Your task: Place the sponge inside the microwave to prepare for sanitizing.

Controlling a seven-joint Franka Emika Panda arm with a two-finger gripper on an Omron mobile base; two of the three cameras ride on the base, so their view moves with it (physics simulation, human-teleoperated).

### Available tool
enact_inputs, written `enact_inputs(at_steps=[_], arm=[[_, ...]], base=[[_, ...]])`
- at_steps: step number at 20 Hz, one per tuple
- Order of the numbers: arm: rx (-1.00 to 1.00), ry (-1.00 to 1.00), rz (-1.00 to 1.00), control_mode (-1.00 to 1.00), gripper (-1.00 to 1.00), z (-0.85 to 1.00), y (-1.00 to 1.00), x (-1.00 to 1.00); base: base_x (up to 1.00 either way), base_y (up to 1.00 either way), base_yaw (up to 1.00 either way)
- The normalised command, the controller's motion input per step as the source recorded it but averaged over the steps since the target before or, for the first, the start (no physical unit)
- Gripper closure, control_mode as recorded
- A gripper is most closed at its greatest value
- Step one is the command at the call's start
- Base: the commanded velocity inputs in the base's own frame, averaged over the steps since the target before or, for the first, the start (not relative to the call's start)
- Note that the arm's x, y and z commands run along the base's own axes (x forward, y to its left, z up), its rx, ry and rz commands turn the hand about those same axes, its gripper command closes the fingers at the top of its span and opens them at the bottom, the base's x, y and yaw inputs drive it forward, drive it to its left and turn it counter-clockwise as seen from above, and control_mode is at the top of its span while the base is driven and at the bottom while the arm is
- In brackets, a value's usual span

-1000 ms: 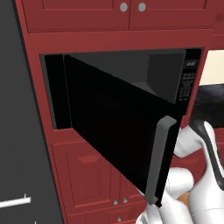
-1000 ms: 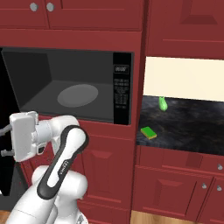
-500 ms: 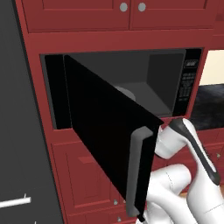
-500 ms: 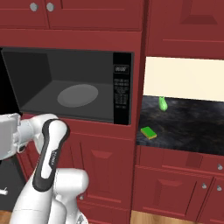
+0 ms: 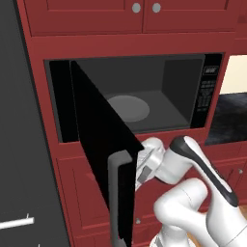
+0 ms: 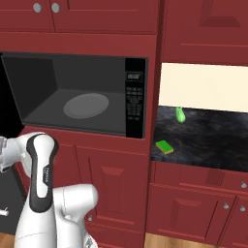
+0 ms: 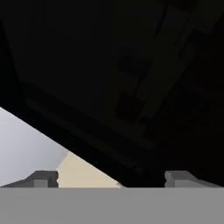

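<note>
The microwave (image 5: 169, 87) stands open, showing its grey cavity and round turntable (image 6: 86, 105). Its black door (image 5: 96, 144) juts out toward me, the grey handle (image 5: 118, 193) on its near edge. My gripper (image 5: 143, 168) sits low against the door's inner face, partly hidden behind it. In the hand view the gripper (image 7: 111, 179) is open, the fingertips (image 7: 43, 178) wide apart with the dark door close ahead and nothing between them. The green and yellow sponge (image 6: 164, 146) lies on the dark counter right of the microwave (image 6: 72, 92), far from my hand.
A small green object (image 6: 180, 114) stands on the counter (image 6: 213, 140) behind the sponge. Red cabinets (image 6: 121, 174) surround the microwave above and below. A black panel (image 5: 19, 144) fills the left side.
The door has swung further open, its handle edge moving left. My arm has followed it leftward, and more of the cavity and turntable is exposed.
</note>
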Motion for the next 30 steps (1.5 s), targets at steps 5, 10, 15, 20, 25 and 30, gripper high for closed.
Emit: enact_inputs(at_steps=[5, 10, 15, 20, 25, 30], arm=[[0.02, -0.05, -0.26, -1.00, -1.00, -0.01, 0.40, 0.12], [0.00, 0.00, -0.37, -1.00, -1.00, 0.00, 0.38, 0.19], [0.00, 0.00, -0.33, -1.00, -1.00, 0.00, 0.34, 0.23], [0.00, 0.00, -0.31, -1.00, -1.00, -0.02, 0.27, 0.26], [0.00, 0.00, -0.29, -1.00, -1.00, -0.06, 0.17, 0.23], [0.00, 0.00, -0.29, -1.00, -1.00, -0.10, 0.16, 0.27]], base=[[0.00, 0.00, 0.00], [0.00, 0.00, 0.00], [0.00, 0.00, 0.00], [0.00, 0.00, 0.00], [0.00, 0.00, 0.00], [0.00, 0.00, 0.00]])
